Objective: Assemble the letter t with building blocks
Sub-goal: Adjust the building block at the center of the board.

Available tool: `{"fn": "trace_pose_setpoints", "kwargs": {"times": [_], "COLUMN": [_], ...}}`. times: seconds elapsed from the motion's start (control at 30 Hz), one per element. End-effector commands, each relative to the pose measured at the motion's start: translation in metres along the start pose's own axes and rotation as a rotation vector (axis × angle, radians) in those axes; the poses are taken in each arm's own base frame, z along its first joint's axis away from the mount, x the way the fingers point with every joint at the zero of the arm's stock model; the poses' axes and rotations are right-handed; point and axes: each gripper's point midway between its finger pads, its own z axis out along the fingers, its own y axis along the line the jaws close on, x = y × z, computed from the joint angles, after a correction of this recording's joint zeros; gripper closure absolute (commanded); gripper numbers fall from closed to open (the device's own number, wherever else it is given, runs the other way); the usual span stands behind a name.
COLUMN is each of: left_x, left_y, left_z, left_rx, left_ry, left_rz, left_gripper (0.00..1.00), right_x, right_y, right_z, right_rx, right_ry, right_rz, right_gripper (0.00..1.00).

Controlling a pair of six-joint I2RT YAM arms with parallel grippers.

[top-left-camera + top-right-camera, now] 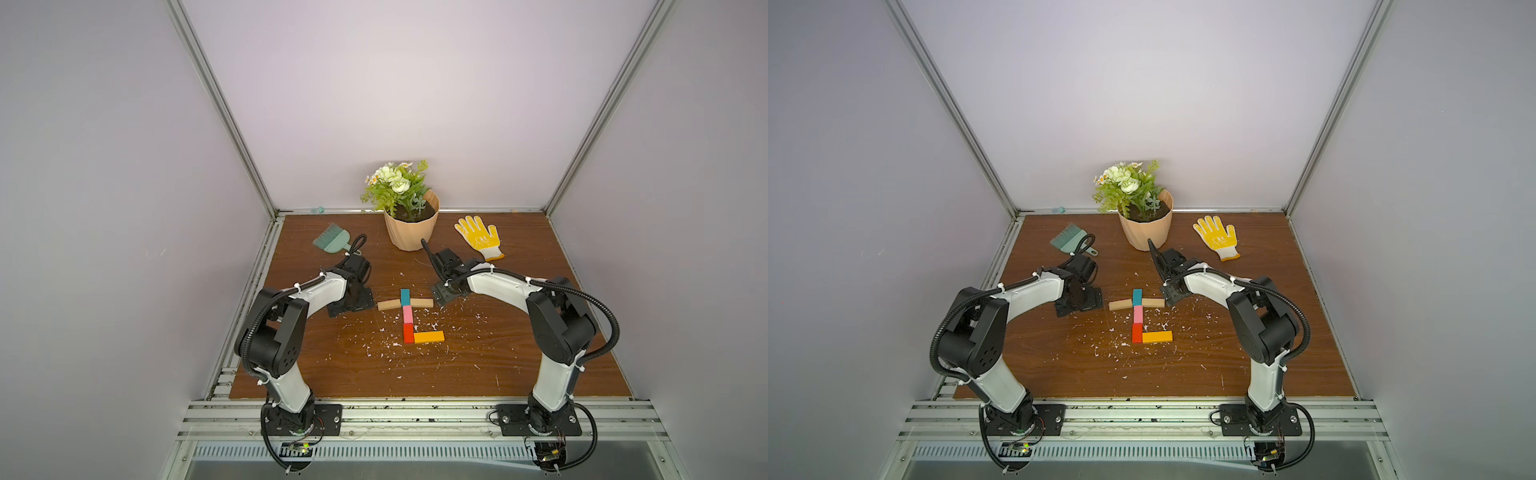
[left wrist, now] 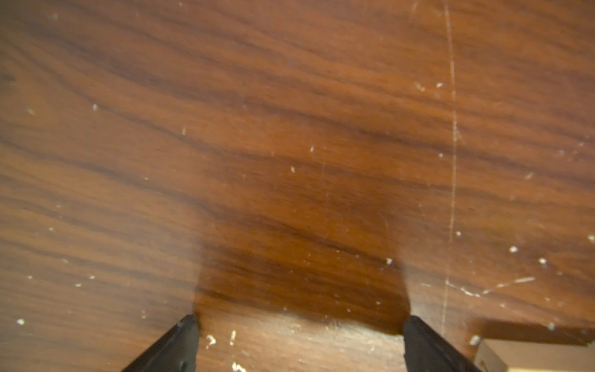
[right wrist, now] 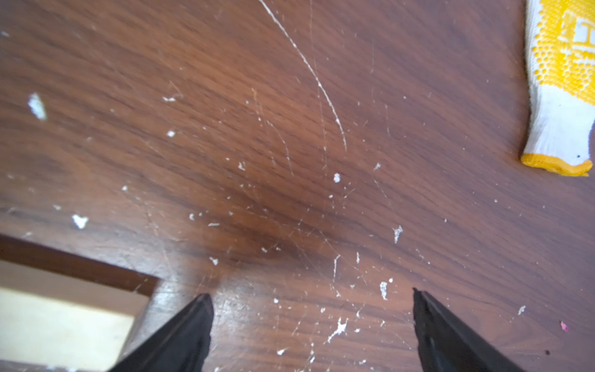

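**Left of frame.** The left gripper (image 2: 300, 322) hangs low over the bare brown wood-grain tabletop (image 1: 498, 374). Its fingers are spread wide with nothing between them. Just to its right lies the left plain tan wooden block (image 1: 388, 305).

**Centre.** The letter t (image 1: 407, 314) lies flat at mid-table. A small teal block (image 1: 405, 296), a pink block (image 1: 407, 314) and a red block (image 1: 408, 332) run end to end as the column. The two tan pieces meet it near the teal-pink joint. Both appear to touch it, and each slopes slightly. The right plain tan wooden block (image 1: 422, 302) completes the crossbar. The longer orange block (image 1: 429, 337) sits against the red block's right side as the foot.

**Right of frame.** The right gripper (image 3: 310, 294) stands just beside the right tan block's outer end. Its fingers are equally wide and empty.

**Assessment.** The letter appears essentially built, and only the crossbar is not quite straight. If it is squared, each outer end should be pressed lightly and slowly toward the column, so the teal and pink pieces are not pushed out of line. Otherwise both arms should rise straight up before pulling away. Their fingers are close enough to clip a tan end.
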Motion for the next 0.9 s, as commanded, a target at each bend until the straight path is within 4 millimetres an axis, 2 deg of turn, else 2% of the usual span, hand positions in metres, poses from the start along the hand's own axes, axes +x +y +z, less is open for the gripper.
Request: {"fn": "trace_pose_setpoints", "kwargs": {"times": [0.0, 0.37, 0.67, 0.87], "left_x": [0.02, 0.018, 0.009, 0.013], "left_y": [0.004, -0.014, -0.02, -0.019], "left_z": [0.006, 0.002, -0.01, -0.01], "left_rx": [-0.031, 0.058, 0.091, 0.089], "left_ry": [0.066, 0.062, 0.026, 0.038], "left_rz": [0.001, 0.002, -0.005, -0.001], "left_gripper": [0.01, 0.01, 0.01, 0.01], "right_x": [-0.005, -0.001, -0.002, -0.003], "right_y": [-0.005, -0.006, -0.006, -0.009], "right_z": [-0.018, -0.018, -0.019, -0.021], "right_rx": [-0.014, -0.009, -0.02, -0.015], "right_ry": [-0.036, -0.026, -0.031, -0.037], "right_rz": [0.037, 0.044, 0.057, 0.07], "right_gripper": [0.01, 0.01, 0.01, 0.01]}}
